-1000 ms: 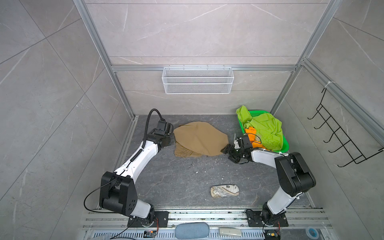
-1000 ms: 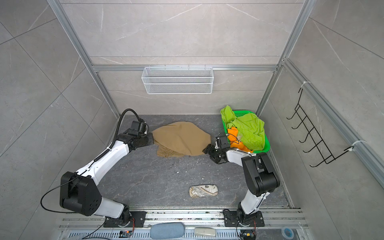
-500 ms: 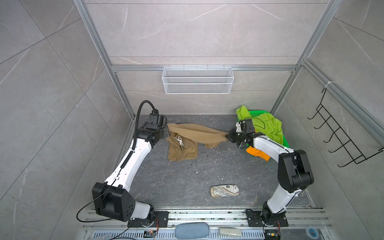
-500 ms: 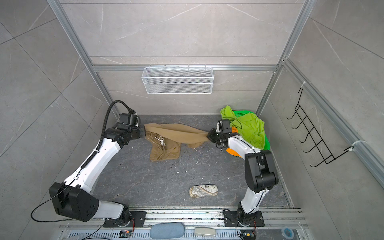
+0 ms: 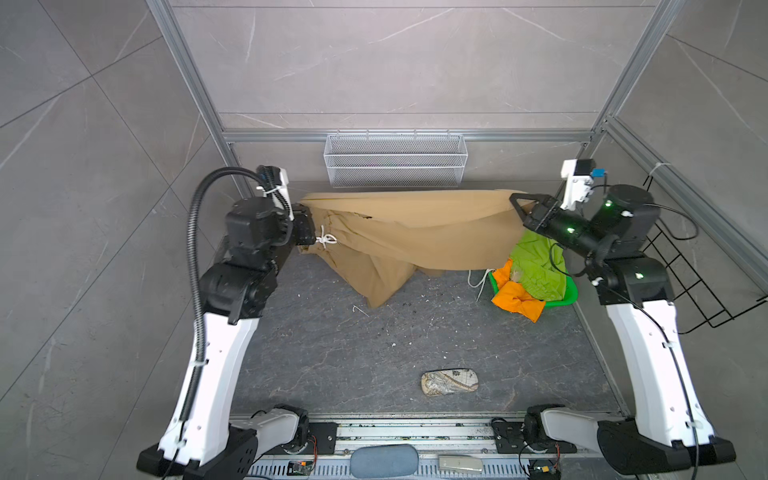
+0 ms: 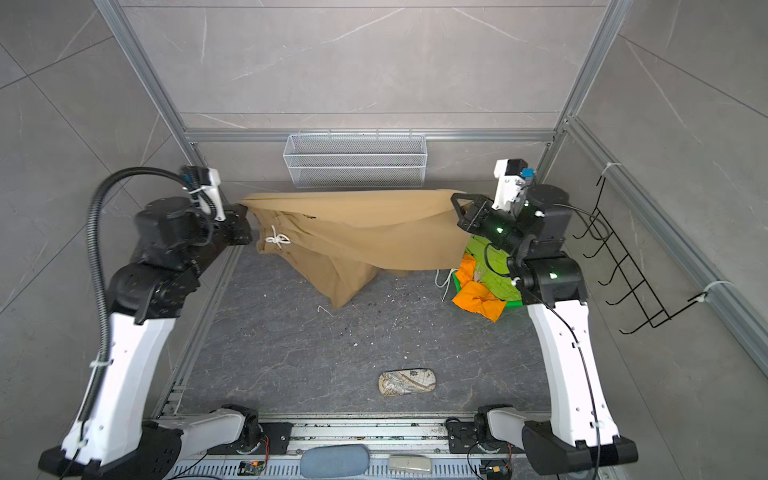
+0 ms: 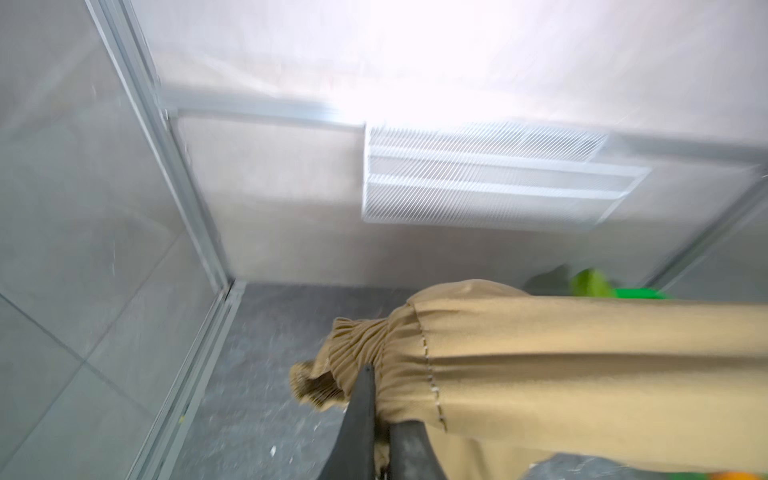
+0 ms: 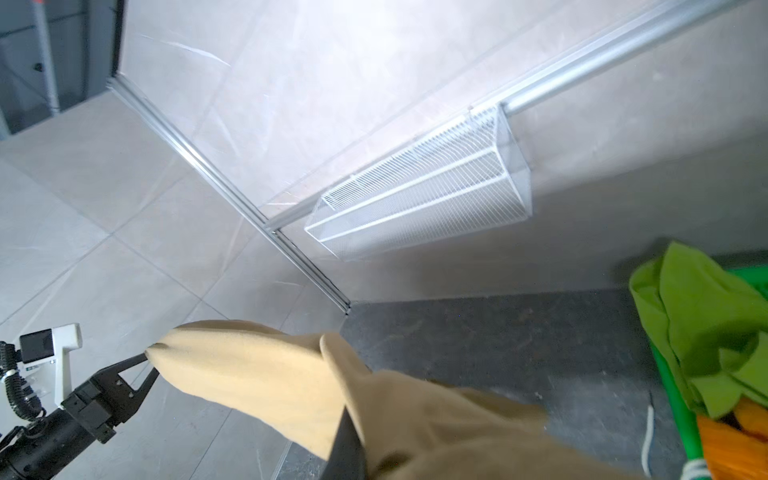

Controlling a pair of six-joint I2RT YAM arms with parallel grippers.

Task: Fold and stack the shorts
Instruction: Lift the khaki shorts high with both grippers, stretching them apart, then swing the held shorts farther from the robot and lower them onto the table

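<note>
Tan shorts (image 5: 436,245) — over grey floor (image 5: 332,353)

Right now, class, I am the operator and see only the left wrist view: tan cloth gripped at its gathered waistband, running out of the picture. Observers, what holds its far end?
Observer: The right arm's fingers are shut on the far end of the tan shorts, which hang spread out in the air.
Operator: Does the cloth clear the surface below?
Observer: One leg hangs down to the dark work surface; whether it touches, I cannot tell.
Operator: What remains unfolded?
Observer: Lime green shorts and orange shorts sit in the green basket, the orange ones spilling over its rim.
</note>
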